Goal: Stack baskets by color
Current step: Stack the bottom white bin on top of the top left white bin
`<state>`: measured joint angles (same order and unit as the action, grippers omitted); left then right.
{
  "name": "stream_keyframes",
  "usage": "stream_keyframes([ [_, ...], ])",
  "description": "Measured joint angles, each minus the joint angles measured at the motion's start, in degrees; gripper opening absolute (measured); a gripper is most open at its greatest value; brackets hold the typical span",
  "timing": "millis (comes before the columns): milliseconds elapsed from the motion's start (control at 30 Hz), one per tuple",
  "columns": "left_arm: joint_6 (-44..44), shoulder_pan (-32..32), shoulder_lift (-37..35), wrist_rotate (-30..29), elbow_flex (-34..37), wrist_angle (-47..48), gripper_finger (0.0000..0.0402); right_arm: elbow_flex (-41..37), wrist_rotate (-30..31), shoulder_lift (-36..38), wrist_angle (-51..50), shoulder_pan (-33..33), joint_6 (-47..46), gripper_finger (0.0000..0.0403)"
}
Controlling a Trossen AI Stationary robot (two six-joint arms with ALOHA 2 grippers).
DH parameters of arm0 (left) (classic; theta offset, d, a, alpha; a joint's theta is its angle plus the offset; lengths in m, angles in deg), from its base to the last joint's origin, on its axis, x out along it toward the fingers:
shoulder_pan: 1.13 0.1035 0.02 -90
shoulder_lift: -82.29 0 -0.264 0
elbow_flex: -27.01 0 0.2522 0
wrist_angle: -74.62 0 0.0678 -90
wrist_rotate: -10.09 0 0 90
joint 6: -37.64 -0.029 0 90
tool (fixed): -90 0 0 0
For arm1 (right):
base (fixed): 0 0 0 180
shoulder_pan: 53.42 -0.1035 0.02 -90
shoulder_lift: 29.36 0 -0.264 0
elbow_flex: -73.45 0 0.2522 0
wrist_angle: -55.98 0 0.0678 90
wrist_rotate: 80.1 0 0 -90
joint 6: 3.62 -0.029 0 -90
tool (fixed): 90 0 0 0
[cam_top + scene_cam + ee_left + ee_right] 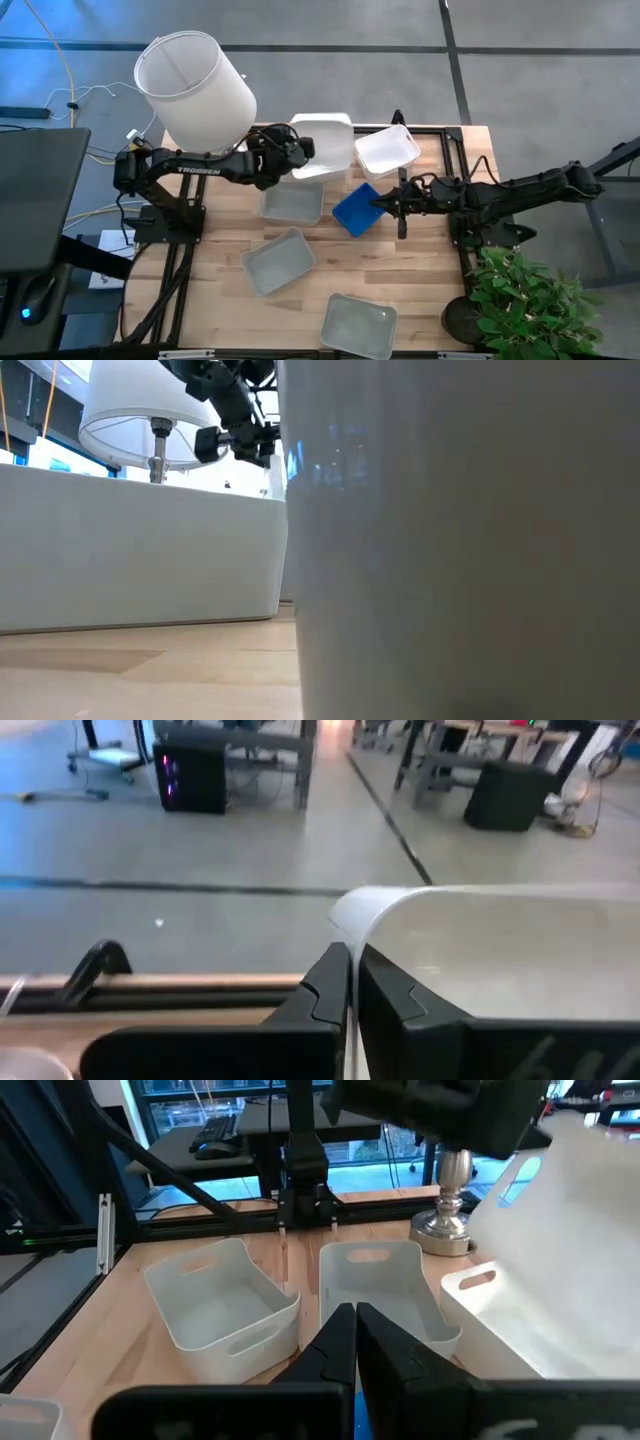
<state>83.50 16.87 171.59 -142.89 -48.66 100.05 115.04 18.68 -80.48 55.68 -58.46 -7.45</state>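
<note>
**Item 1. Left gripper (350, 988).** It is at the far side of the wooden table (420, 270), beside the large white cylindrical lampshade (195, 88). You can see its jaws clenched with a thin white wall between them. That wall is the rim of the first white rectangular plastic basket (328, 145). Pinching one wall is probably the easiest way to carry a bin this shallow. The basket opens upward. Its long axis seems to run across the table, though it looks almost square from above.

**Item 2. Second white rectangular plastic basket (388, 150).** It is just beside the first, on the right arm's side, and sits slightly askew. I judge another white basket, right beneath the first, to be the partner that the first will be stacked with.

**Item 3. Right gripper (387, 206).** Its jaws are shut but empty above the edge of the blue rectangular plastic basket (356, 210), mid-table. A sliver of blue shows under the fingers in the right wrist view, but do not read this as a grip on its rim. The basket lies cornerwise to the table edges. You cannot tell whether more than one blue bin is nested there.

**Item 4. Three pale grey rectangular plastic baskets.**
- One (292, 202) is just beside the blue basket, with its long axis across the table.
- One (278, 260) is nearer the front and lies slanted.
- One (358, 325) is at the front edge.

All three lie apart from one another and unstacked, so that colour is yet to be done.
</note>
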Motion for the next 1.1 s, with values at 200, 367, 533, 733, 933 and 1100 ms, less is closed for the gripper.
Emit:
stream_keyframes([
  [200, 3.57, 1.43, 1.83, 5.09, 0.07, 3.91, 0.0, 0.0, 0.02, 0.0, 0.61, 0.0, 0.45, 0.0],
  [367, 5.18, 2.36, 3.68, 8.51, 0.09, 4.27, 0.0, 0.0, 0.04, 0.0, 0.57, 0.0, -0.1, 0.0],
  [533, 7.18, 1.75, 4.29, 9.39, 0.09, 7.6, 0.0, 0.0, 0.04, 0.0, 0.54, 0.0, -0.16, 0.0],
  [733, 6.48, 1.45, 3.42, 11.37, 0.02, 12.59, 0.0, 0.0, 0.04, 0.0, 0.52, 0.0, -0.14, 0.0],
  [933, 4.6, 1.75, 2.38, 13.83, 0.04, 16.7, 0.0, 0.0, 0.06, 0.0, 0.56, 0.0, -0.01, 0.0],
  [1100, 0.88, 2.94, 1.86, 17.59, -0.93, 17.7, 0.0, 0.0, 0.07, 0.0, 0.61, 0.0, -0.05, 0.0],
])
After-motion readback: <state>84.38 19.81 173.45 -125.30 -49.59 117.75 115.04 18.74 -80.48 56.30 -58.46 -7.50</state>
